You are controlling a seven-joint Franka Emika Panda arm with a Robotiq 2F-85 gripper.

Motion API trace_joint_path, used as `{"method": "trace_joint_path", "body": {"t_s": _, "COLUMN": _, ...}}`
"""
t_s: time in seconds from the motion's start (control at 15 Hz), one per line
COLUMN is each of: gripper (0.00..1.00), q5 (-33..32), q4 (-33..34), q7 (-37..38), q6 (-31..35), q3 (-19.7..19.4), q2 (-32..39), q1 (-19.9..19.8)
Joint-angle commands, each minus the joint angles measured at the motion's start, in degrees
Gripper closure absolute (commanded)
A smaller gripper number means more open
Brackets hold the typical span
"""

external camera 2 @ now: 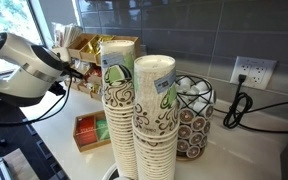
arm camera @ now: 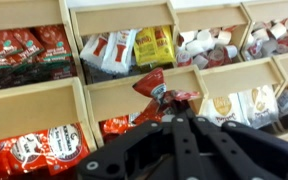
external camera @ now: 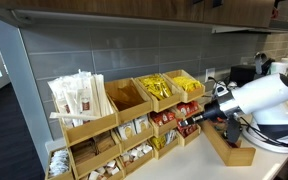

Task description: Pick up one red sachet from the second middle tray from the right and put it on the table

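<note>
In the wrist view my gripper [arm camera: 172, 100] is shut on a red sachet [arm camera: 151, 84]. It holds the sachet crumpled and raised just above the front wall of a light-wood tray [arm camera: 119, 98], which shows more red packets. In an exterior view the gripper [external camera: 188, 122] is at the red-packet trays [external camera: 168, 119] in the middle row of the tiered rack. It also reaches the rack in an exterior view [external camera 2: 78, 70]. The pale table [external camera: 184, 162] spreads under the rack and shows in an exterior view [external camera 2: 246, 150]. The held sachet is too small to make out in both exterior views.
Neighbouring bins hold yellow sachets [arm camera: 154, 45], white-brown sachets [arm camera: 229, 105] and more red packets [arm camera: 39, 150]. A low wooden box [external camera: 230, 146] stands beside the rack and shows in an exterior view [external camera 2: 88, 130]. Stacked paper cups [external camera 2: 134, 110], a pod holder [external camera 2: 194, 115] and a plugged-in cable [external camera 2: 234, 105] are close by.
</note>
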Motion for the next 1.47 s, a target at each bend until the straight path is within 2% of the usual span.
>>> {"method": "trace_joint_path", "body": {"t_s": 0.0, "gripper": 1.0, "q5": -12.14, "q4": 1.53, "q7": 9.63, "q6": -3.23, "q3": 0.67, "q2": 1.21, "q1": -0.26}}
{"method": "trace_joint_path", "body": {"t_s": 0.2, "gripper": 1.0, "q5": -19.6, "q4": 2.64, "q7": 16.46, "q6": -5.02, "q3": 3.32, "q2": 3.02, "q1": -1.2}}
{"method": "trace_joint_path", "body": {"t_s": 0.53, "gripper": 1.0, "q5": -28.57, "q4": 4.19, "q7": 26.94, "q6": -7.38, "q3": 10.03, "q2": 6.83, "q1": -3.55}}
{"method": "trace_joint_path", "body": {"t_s": 0.87, "gripper": 1.0, "q5": -39.17, "q4": 5.43, "q7": 37.94, "q6": -7.99, "q3": 18.25, "q2": 9.99, "q1": -8.82}}
{"method": "trace_joint_path", "body": {"t_s": 0.93, "gripper": 0.96, "q5": -41.42, "q4": 5.59, "q7": 40.26, "q6": -7.67, "q3": 19.74, "q2": 9.96, "q1": -10.14}}
{"method": "trace_joint_path", "body": {"t_s": 1.0, "gripper": 0.79, "q5": -43.8, "q4": 5.81, "q7": 42.71, "q6": -7.21, "q3": 21.27, "q2": 9.59, "q1": -11.58}}
{"method": "trace_joint_path", "body": {"t_s": 1.07, "gripper": 0.71, "q5": -46.13, "q4": 6.01, "q7": 45.23, "q6": -7.03, "q3": 22.82, "q2": 9.04, "q1": -13.17}}
{"method": "trace_joint_path", "body": {"t_s": 1.13, "gripper": 0.7, "q5": -48.26, "q4": 6.31, "q7": 47.59, "q6": -5.82, "q3": 24.11, "q2": 7.98, "q1": -14.8}}
{"method": "trace_joint_path", "body": {"t_s": 1.2, "gripper": 0.65, "q5": -50.02, "q4": 6.77, "q7": 49.61, "q6": -4.22, "q3": 25.11, "q2": 6.76, "q1": -16.23}}
{"method": "trace_joint_path", "body": {"t_s": 1.4, "gripper": 0.41, "q5": -54.81, "q4": 9.64, "q7": 55.92, "q6": 2.58, "q3": 27.61, "q2": 2.97, "q1": -19.82}}
